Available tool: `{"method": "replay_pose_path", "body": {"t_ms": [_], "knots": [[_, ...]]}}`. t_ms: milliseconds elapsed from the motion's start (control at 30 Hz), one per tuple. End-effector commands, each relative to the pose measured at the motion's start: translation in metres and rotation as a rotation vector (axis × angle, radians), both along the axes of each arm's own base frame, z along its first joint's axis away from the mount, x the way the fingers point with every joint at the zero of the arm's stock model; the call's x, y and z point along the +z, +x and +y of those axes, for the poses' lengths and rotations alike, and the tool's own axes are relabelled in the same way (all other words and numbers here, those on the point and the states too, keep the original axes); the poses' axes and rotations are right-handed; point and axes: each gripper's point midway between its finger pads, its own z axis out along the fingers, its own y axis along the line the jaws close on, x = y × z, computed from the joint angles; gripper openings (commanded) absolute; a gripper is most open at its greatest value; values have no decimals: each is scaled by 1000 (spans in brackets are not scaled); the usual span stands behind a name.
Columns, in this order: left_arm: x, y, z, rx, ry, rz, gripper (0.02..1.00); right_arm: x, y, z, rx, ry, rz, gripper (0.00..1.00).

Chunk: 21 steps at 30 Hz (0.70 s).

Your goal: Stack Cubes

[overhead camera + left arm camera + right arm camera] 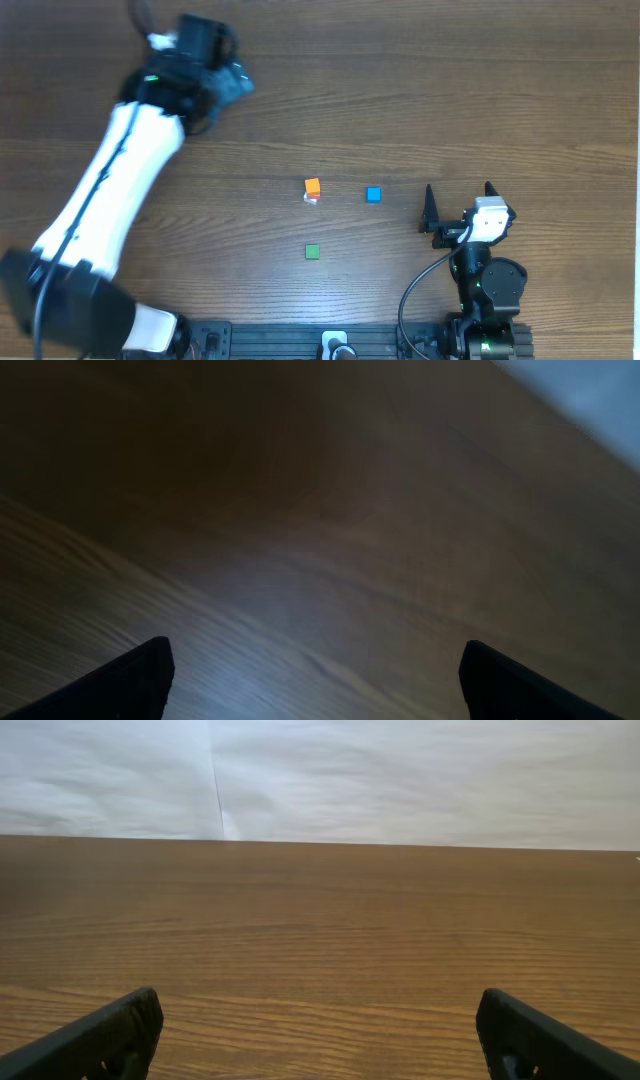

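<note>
Top view shows me three cubes on the wooden table, one of each colour. There is one orange cube, one blue cube near it on its right, and one green cube apart from the orange cube on the side toward my bases. None sits on another. I have two pincers. My left pincer is spread wide and holds nothing, well apart from the orange cube, far off to its left. My right pincer is also spread wide and empty, to the right of the orange cube, beyond the blue one.
</note>
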Motion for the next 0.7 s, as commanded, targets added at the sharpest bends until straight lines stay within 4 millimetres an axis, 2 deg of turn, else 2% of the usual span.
{"method": "replay_pose_path", "body": {"t_ms": [33, 167, 367, 500, 700], "knots": [[56, -14, 35, -32, 95, -129, 904, -1, 0, -1, -5, -1, -3, 989], [91, -37, 58, -16, 120, -232, 877, -1, 0, -1, -5, -1, -3, 993], [111, -88, 84, -9, 117, -412, 855, -1, 0, -1, -5, -1, -3, 991], [106, -129, 94, -19, 125, -523, 855, -1, 0, -1, -5, -1, -3, 991], [73, -174, 101, -48, 216, -593, 847, -1, 0, -1, -5, -1, -3, 991]]}}
